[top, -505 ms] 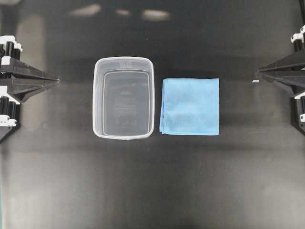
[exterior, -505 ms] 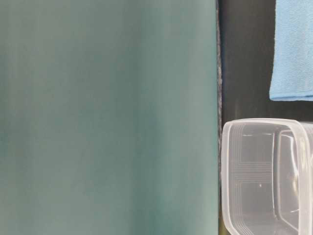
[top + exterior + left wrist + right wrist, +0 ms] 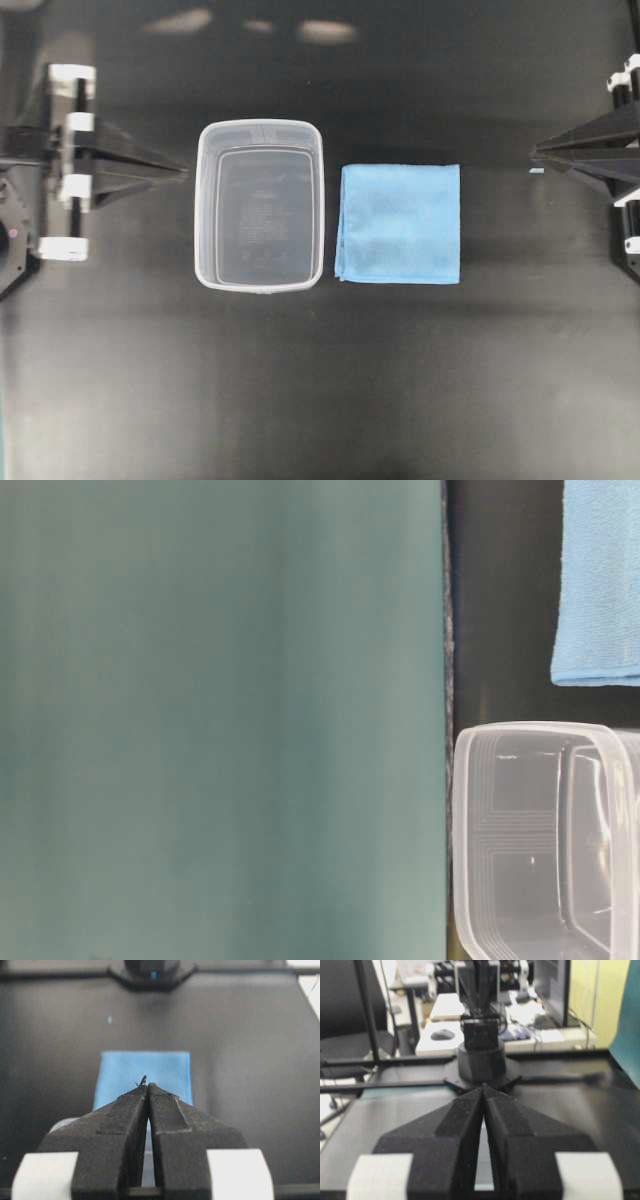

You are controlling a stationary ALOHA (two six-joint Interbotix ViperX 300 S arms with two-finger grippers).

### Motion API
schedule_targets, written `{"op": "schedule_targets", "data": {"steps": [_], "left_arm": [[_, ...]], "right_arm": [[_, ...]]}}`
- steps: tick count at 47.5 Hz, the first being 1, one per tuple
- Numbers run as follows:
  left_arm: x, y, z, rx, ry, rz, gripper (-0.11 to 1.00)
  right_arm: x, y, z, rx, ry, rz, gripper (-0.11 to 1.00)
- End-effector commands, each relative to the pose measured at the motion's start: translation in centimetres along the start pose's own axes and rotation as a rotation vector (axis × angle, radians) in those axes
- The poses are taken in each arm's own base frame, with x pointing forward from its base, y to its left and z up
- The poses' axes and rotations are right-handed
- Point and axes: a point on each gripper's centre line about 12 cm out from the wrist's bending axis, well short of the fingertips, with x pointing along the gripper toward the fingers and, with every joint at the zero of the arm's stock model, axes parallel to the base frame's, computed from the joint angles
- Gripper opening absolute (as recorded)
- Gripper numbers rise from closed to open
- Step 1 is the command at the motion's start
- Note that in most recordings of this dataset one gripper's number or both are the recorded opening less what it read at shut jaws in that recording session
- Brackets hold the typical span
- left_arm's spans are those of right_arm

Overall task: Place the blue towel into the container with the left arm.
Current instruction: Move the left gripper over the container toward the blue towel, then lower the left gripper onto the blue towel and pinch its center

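1. We saw the blue towel (image 3: pixel 399 223) lying flat on the table (image 3: pixel 320 400), just beside the container (image 3: pixel 260 205).
2. Our left end effector (image 3: pixel 186 170) was clenched, empty, near the container.
3. Our right end effector (image 3: pixel 533 154) was clenched too.

A matte black tabletop (image 3: pixel 320 400) fills the overhead view, with soft patches of ceiling light glaring off its far edge (image 3: pixel 325 30). At table level, a blurred teal panel (image 3: pixel 220 720) covers most of the frame. From the right wrist camera, a cluttered white desk (image 3: pixel 445 1015), a dark chair (image 3: pixel 345 1020) and a monitor (image 3: pixel 552 990) sit beyond the table.
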Motion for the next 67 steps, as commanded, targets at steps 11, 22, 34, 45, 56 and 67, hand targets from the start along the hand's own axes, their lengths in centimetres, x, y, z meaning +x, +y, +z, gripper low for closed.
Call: {"op": "schedule_targets", "data": {"steps": [11,22,34,45,56,67], "left_arm": [[7.4,1.1,2.6,-0.002,0.190,0.025,0.00],[13.4,1.9,1.9,-0.010,0.370,0.037,0.14],[20.2,2.1,-1.4,-0.012,0.519,0.032,0.83],[26.3,1.7,-5.6,0.032,0.602,0.008,0.90],[29.9,0.8,-10.3,0.096,0.683,-0.029,0.90],[31.0,0.1,-13.4,0.098,0.740,-0.043,0.90]], "right_arm": [[0.0,-0.2,-0.1,0.005,0.032,-0.013,0.24],[-0.3,-0.2,0.4,0.001,0.003,-0.011,0.72],[-1.5,-0.2,1.8,0.001,-0.071,-0.009,0.74],[-2.2,0.2,2.7,0.004,-0.112,0.009,0.74],[-2.2,0.3,2.8,0.005,-0.116,0.019,0.74],[-2.3,0.3,2.8,0.006,-0.116,0.018,0.74]]}}
